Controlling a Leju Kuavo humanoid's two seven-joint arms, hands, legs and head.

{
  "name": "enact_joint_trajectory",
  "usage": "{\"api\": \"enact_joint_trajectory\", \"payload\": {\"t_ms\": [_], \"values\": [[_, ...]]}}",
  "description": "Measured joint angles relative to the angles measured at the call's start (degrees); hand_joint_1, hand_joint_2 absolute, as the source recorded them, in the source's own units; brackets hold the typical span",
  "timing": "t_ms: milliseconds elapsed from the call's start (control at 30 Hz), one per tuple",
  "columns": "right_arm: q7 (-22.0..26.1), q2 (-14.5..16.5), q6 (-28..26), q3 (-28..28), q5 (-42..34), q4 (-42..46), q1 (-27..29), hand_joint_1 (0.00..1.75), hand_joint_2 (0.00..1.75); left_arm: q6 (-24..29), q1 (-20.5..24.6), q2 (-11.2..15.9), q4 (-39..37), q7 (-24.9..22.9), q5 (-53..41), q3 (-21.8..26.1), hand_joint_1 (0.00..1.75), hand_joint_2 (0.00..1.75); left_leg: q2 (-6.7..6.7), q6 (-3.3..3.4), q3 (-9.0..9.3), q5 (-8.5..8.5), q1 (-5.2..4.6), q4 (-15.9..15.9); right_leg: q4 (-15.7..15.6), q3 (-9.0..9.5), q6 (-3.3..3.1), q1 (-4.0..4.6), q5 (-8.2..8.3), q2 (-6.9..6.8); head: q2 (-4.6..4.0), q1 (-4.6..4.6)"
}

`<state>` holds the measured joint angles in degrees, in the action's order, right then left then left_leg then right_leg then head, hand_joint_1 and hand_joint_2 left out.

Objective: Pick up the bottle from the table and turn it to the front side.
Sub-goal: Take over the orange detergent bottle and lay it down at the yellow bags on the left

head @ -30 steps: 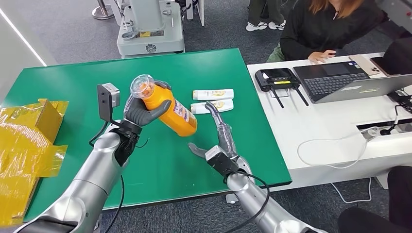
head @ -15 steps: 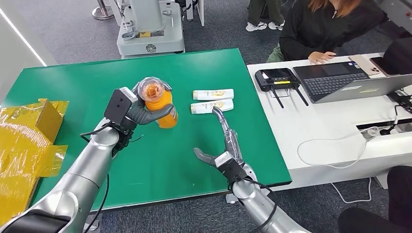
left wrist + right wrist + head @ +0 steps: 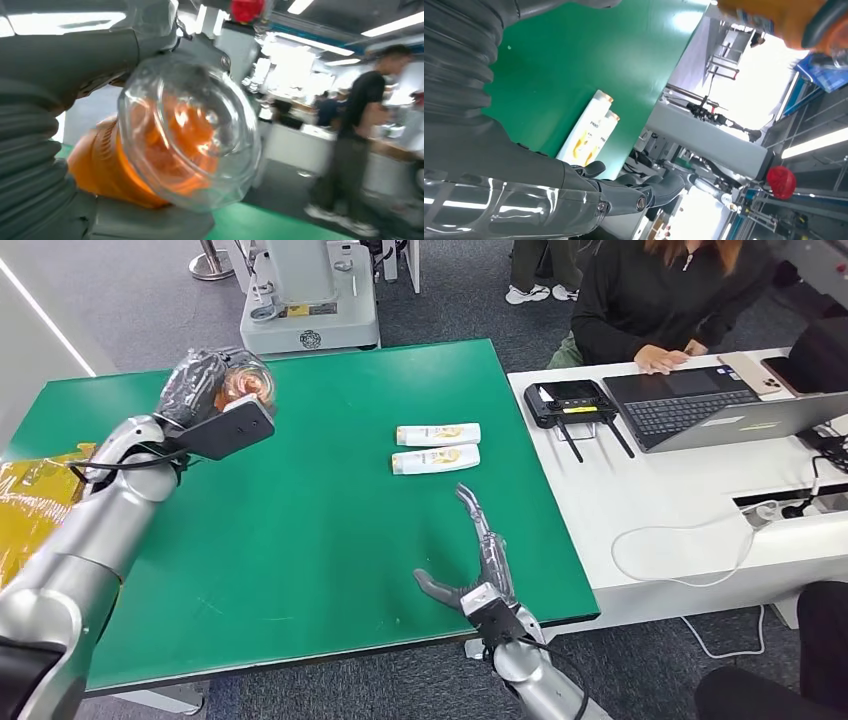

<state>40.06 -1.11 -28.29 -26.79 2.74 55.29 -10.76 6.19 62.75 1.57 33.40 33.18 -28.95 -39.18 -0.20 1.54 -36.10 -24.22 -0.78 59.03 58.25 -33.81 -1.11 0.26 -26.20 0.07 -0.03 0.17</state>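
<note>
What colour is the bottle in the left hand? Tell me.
Orange, with a clear cap; the bottle shows best in the left wrist view, gripped by the left hand.

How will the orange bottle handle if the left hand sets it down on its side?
Likely rolls: the bottle looks round-bodied, with a round clear cap. Probably stiff: no dent shows where the left hand grips it. The glossy plastic may slip in that grip. Weight cannot be told.
</note>
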Motion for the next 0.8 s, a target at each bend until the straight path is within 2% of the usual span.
{"api": "enact_joint_trajectory", "payload": {"t_ms": [267, 433, 800], "values": [[-0.2, -0.8, -1.0, 3.5, 2.0, 5.9, 5.3, 0.0, 1.75, 6.4, 4.4, 4.8, -2.2, -3.8, -11.5, -3.1, 1.75, 1.75, 0.02, 0.0, -0.01, 0.0, -0.01, 0.0, 0.0, -0.01, 0.0, -0.01, 0.0, 0.02, 0.01, 0.01], [-0.8, -0.9, -1.9, 5.9, 2.8, 10.2, 9.0, 0.0, 1.75, 8.1, 6.1, 6.2, -2.9, -6.6, -17.5, -5.0, 1.75, 1.75, 0.0, 0.0, -0.04, 0.0, -0.01, 0.0, 0.0, -0.01, 0.0, -0.01, 0.0, 0.0, 0.01, 0.01], [-1.2, -0.9, -2.6, 8.3, 3.1, 15.4, 13.4, 0.0, 1.75, 9.4, 6.3, 9.2, -3.4, -8.8, -23.0, -6.5, 1.75, 1.75, 0.05, -0.01, -0.04, 0.0, 0.0, 0.0, 0.0, -0.05, -0.03, 0.0, 0.01, 0.04, 0.01, 0.0]]}}
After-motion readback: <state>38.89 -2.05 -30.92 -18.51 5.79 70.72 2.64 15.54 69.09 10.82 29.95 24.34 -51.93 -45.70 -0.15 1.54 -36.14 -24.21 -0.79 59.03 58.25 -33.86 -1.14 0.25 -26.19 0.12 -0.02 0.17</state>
